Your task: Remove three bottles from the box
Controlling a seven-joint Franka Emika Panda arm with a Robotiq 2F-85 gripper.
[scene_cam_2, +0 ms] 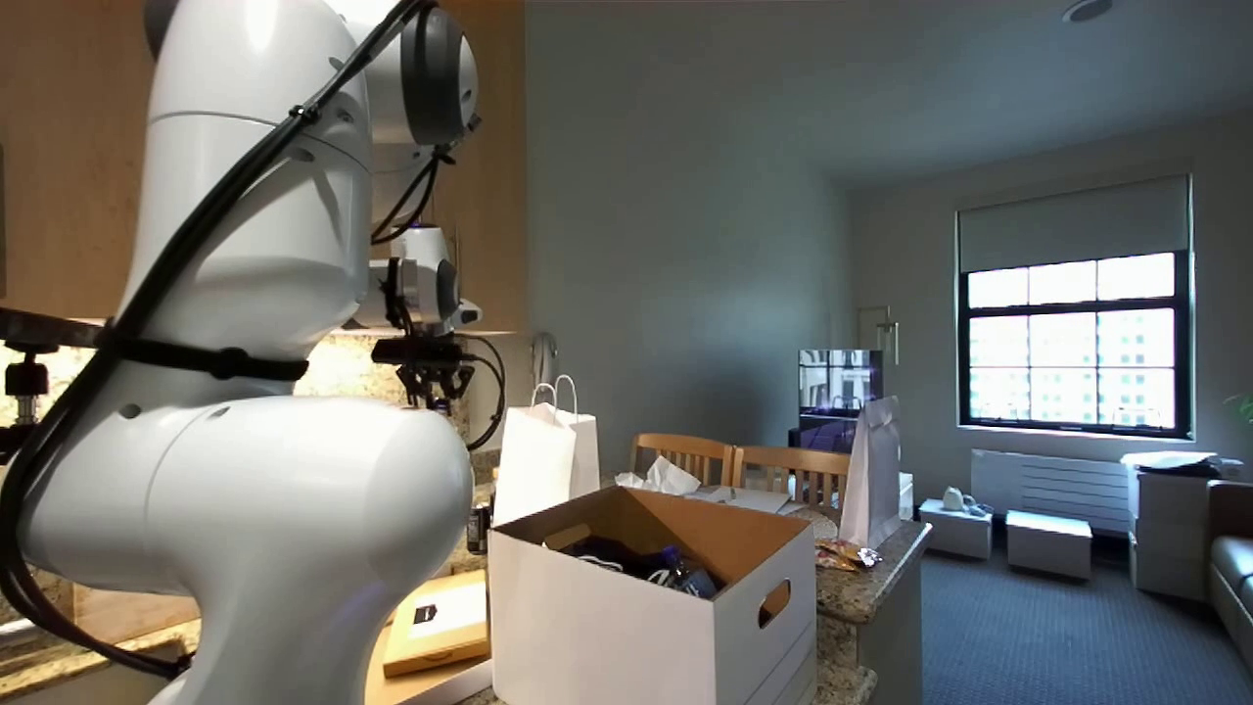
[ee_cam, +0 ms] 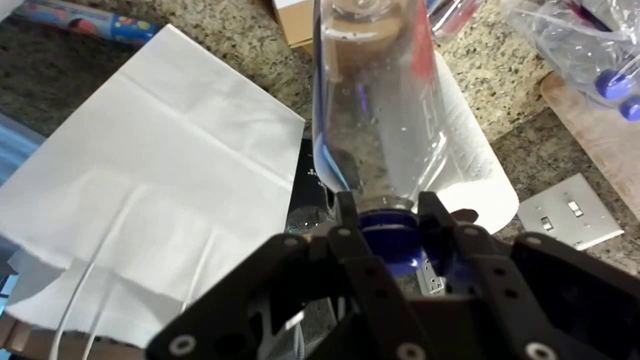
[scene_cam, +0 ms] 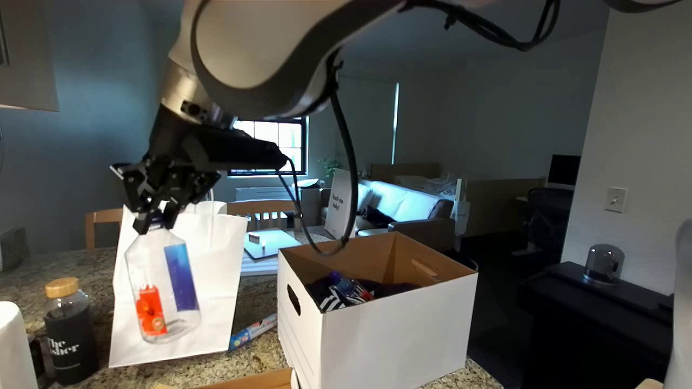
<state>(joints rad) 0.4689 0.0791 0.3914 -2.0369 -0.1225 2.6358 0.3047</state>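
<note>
We see the claw point(scene_cam: 156, 219) pinching a clear bottle point(scene_cam: 163, 286) by its blue cap point(ee_cam: 389, 235). In an exterior view it hangs cap up in front of a white paper bag point(scene_cam: 219, 302). From the bottle, we find the box point(scene_cam: 397, 335) on the counter point(scene_cam: 254, 356) at three o'clock, another bottle point(scene_cam: 354, 290) tilted inside, and a wooden-lidded flask point(scene_cam: 69, 337) at eight o'clock.
</note>
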